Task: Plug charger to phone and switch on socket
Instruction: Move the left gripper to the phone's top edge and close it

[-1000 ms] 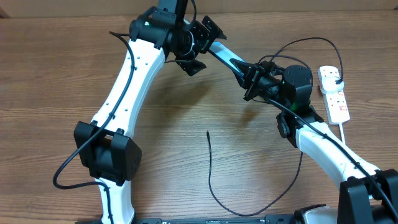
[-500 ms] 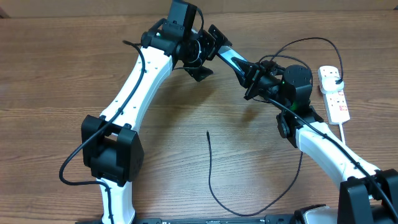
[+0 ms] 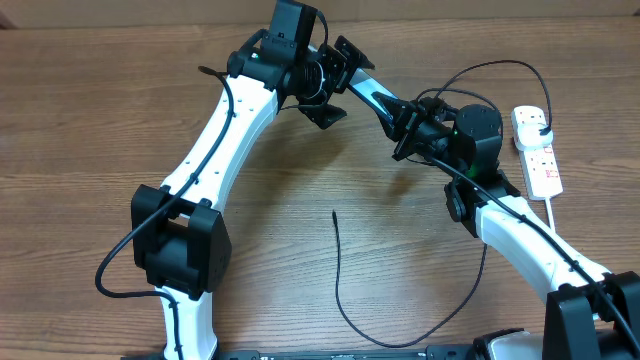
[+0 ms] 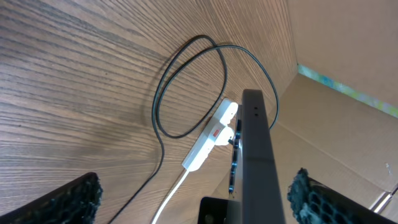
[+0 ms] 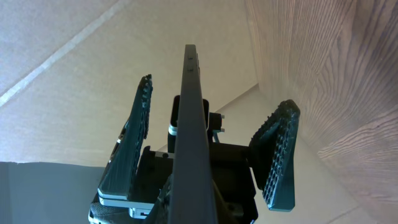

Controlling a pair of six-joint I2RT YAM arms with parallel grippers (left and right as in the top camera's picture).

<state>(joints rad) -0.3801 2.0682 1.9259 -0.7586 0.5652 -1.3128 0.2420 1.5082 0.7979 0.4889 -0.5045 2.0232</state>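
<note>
My right gripper (image 3: 405, 128) is shut on the phone (image 3: 375, 98) and holds it edge-on in the air at the table's back centre. The phone shows as a dark edge in the left wrist view (image 4: 255, 155) and the right wrist view (image 5: 189, 124). My left gripper (image 3: 343, 82) is open, with its fingers on either side of the phone's far end and gaps on both sides (image 4: 193, 199). The charger cable (image 3: 338, 270) lies on the table, its tip free near the centre. Its white plug (image 3: 540, 122) sits in the white socket (image 3: 537, 155) at the right, which also shows in the left wrist view (image 4: 211, 134).
The charger cable (image 3: 490, 68) loops on the wood behind the right arm and near the socket (image 4: 186, 87). The socket's thick white cord (image 3: 565, 240) runs toward the front right. A cardboard wall (image 4: 348, 56) stands behind the table.
My left arm swung right and brought its open gripper around the phone's far end, then held still. The right arm, phone and cable have not moved.
</note>
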